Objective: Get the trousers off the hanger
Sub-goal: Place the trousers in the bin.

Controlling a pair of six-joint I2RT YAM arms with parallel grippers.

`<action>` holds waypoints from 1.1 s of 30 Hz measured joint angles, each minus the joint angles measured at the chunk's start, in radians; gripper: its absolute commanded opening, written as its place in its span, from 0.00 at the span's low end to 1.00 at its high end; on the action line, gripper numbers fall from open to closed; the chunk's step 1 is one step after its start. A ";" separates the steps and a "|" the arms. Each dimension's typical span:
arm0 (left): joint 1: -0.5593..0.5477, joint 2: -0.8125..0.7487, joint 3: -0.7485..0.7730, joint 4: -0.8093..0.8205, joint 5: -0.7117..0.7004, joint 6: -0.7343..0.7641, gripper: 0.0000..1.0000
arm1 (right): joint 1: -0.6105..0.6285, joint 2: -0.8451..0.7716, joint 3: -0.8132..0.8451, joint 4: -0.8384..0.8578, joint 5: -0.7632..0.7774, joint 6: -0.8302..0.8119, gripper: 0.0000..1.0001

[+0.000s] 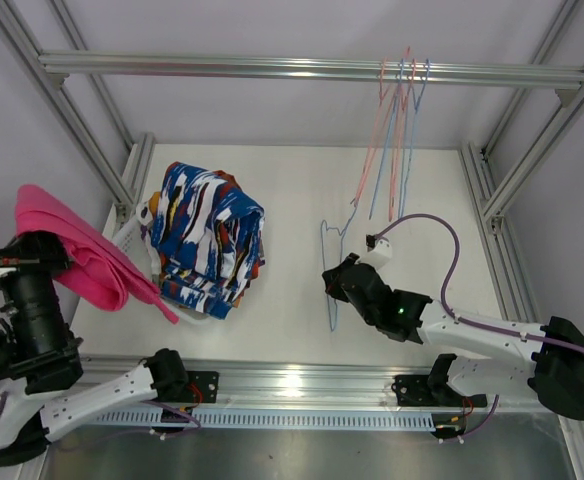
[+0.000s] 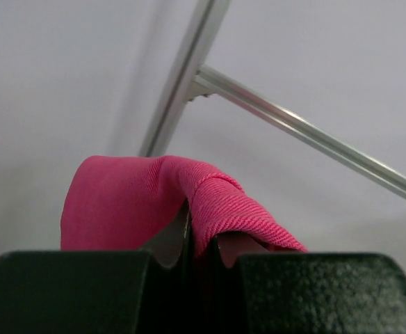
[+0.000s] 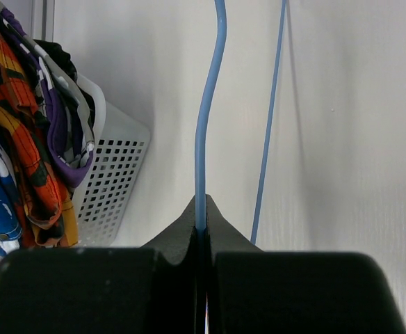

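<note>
Over the white table [image 1: 302, 190], pink trousers [image 1: 80, 252] hang pinched between left jaws.

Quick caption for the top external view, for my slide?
Left gripper holds pink trousers; right gripper pinches blue hanger; other trousers heaped in white basket.

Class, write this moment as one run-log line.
left jaws: shut on pink trousers | right jaws: shut on bare blue hanger | basket: patterned trousers piled
</note>
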 measured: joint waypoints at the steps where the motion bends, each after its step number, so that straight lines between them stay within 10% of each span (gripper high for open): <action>1: 0.045 0.000 -0.021 -0.003 -0.006 -0.012 0.01 | 0.000 0.000 -0.001 0.001 0.000 0.000 0.00; 33: 0.676 0.333 -0.135 -0.794 0.170 -0.986 0.01 | -0.093 -0.101 -0.095 0.011 -0.012 -0.042 0.00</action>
